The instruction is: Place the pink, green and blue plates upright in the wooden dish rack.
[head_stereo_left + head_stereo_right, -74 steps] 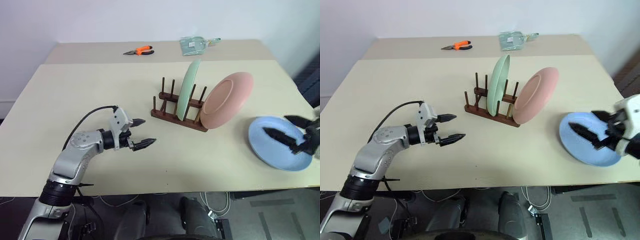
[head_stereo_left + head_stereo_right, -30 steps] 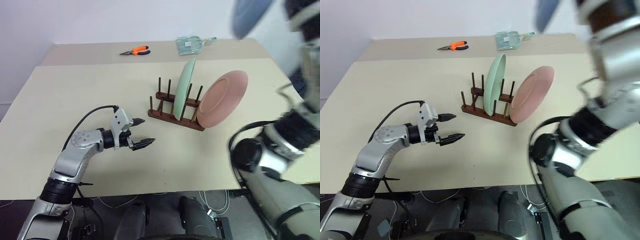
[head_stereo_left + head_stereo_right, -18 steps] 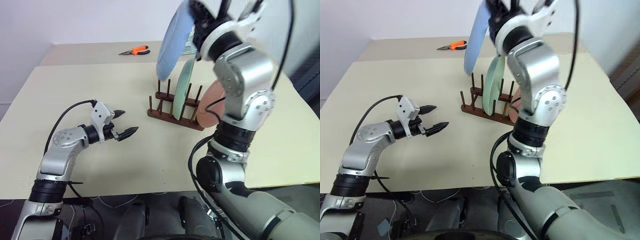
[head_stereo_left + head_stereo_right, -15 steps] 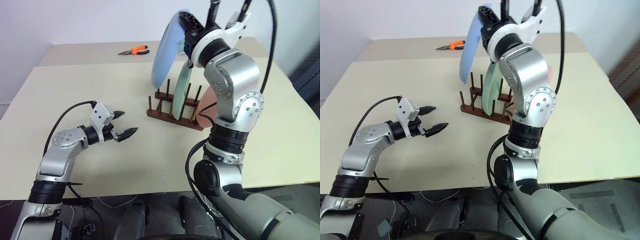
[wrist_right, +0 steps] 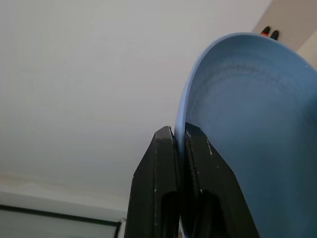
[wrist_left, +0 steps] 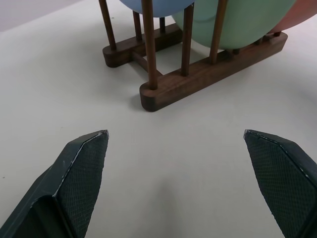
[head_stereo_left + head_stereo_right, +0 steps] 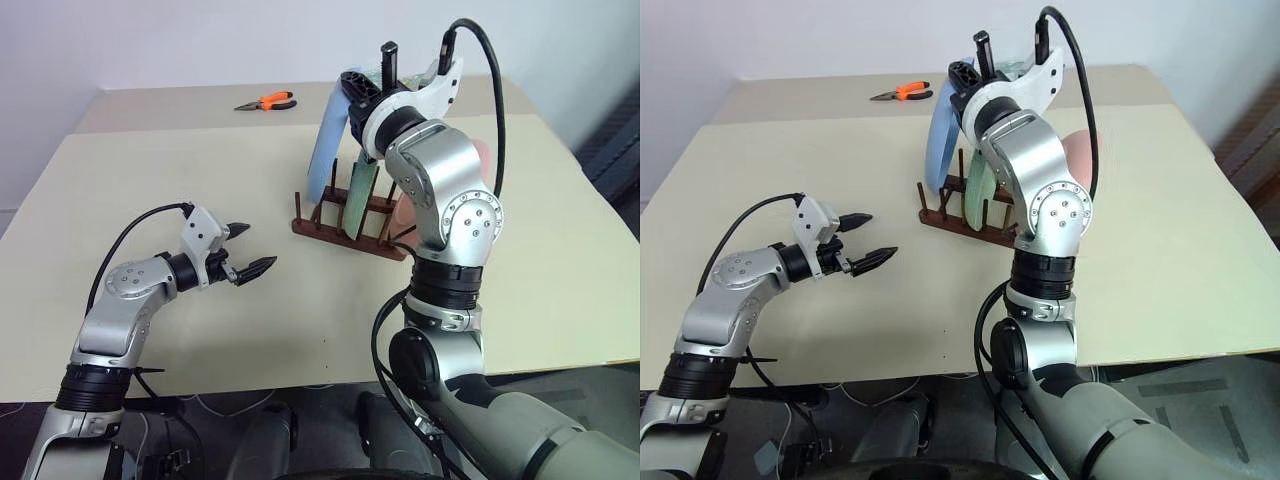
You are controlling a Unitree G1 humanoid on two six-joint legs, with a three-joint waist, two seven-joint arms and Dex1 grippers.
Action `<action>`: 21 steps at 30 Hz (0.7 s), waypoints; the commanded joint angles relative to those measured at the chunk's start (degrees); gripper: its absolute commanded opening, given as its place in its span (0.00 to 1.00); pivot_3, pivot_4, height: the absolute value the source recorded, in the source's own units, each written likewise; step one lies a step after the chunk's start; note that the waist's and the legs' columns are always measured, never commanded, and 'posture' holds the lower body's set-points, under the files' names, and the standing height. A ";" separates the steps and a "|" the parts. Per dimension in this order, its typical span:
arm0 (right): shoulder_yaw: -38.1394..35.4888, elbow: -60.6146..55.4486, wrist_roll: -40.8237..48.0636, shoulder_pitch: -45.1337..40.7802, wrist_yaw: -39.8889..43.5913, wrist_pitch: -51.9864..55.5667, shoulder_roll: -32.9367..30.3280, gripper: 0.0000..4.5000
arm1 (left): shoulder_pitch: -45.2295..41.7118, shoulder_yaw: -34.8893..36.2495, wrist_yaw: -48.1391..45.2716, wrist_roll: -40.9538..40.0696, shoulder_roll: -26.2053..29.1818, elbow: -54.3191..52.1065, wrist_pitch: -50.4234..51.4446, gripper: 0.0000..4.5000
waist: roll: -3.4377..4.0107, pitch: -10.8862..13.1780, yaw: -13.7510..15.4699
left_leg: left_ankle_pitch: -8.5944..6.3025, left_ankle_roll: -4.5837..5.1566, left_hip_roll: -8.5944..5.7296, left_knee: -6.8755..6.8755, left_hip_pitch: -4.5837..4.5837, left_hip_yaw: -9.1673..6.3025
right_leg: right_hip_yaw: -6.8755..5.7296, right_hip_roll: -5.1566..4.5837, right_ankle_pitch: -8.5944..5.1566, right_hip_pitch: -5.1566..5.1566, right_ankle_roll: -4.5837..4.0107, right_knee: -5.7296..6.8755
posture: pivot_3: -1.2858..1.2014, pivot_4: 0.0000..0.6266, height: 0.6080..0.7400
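Three plates all sit at the wooden dish rack (image 7: pixel 345 222), which stands on the beige table (image 7: pixel 150 170) toward the middle of its far half, nearer the far edge than the near one. The green plate (image 7: pixel 980 185) is upright between the pegs, and the pink plate (image 7: pixel 1080 155) is at the rack's right end, mostly hidden behind the right arm, so I can't tell exactly how it leans. The blue plate (image 7: pixel 325 150) is on edge at the left end of the rack, its lower rim down among the pegs; whether it touches the rails I can't tell. The right gripper (image 5: pixel 178 144) is clamped on that plate's upper rim, its two black fingers pressed together on either side of the thin edge. The left gripper (image 7: pixel 248 250) hovers over the table's near-left part, well apart from the rack, fingers spread wide with nothing between them. Orange-handled pliers (image 7: pixel 265 101) lie near the far edge, on the left side.
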 commanded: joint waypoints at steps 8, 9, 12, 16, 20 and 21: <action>2.28 0.35 -4.77 -2.95 5.75 1.17 -2.87 0.42 | 0.39 0.52 -0.28 -1.15 0.05 -3.99 0.87 1.00 | 0.01 0.00 -0.40 | 0.00 0.00 0.01 -0.01 0.00 -0.01 | 0.00 0.02 0.00 -0.01 0.00 0.00 | 0.52 0.24 1.00; 2.96 -0.14 -5.87 -3.44 7.33 1.76 -3.89 0.53 | 0.41 0.35 -0.30 -1.20 -0.06 -4.17 0.97 1.00 | 0.01 0.01 -0.40 | 0.00 0.00 0.01 -0.01 0.00 0.00 | 0.01 0.02 0.00 -0.01 0.00 0.00 | 0.52 0.24 1.00; 5.22 -2.46 -8.52 -5.08 13.24 3.90 -7.77 0.53 | 0.36 -0.11 -0.38 -1.35 -0.44 -4.61 1.31 1.00 | 0.01 0.01 -0.39 | 0.00 0.00 0.01 -0.01 0.00 0.00 | 0.00 0.02 0.00 0.00 0.00 -0.01 | 0.52 0.24 1.00; 8.27 -7.52 -12.82 -7.51 23.22 6.77 -16.01 0.53 | 0.11 -1.15 -0.64 -1.52 -1.13 -5.45 1.83 1.00 | 0.00 0.00 -0.32 | 0.00 0.00 0.01 0.00 -0.01 0.02 | 0.00 0.02 0.00 0.00 0.00 -0.01 | 0.52 0.24 1.00; 10.34 -17.93 -18.14 -3.45 39.60 11.07 -34.13 0.42 | -0.11 -4.21 -1.33 -2.32 -2.64 -9.52 3.30 1.00 | -0.09 -0.05 0.36 | 0.00 0.00 0.00 0.04 -0.06 0.01 | -0.04 -0.01 -0.01 0.10 0.02 -0.17 | 0.52 0.24 1.00; 7.83 -18.92 -17.27 -0.96 41.88 12.23 -38.28 0.35 | -0.46 -5.20 -1.47 -2.78 -3.36 -10.56 3.95 1.00 | -0.20 -0.11 0.87 | 0.00 0.00 -0.03 0.04 -0.09 0.01 | -0.06 -0.04 -0.02 0.14 0.03 -0.23 | 0.52 0.24 1.00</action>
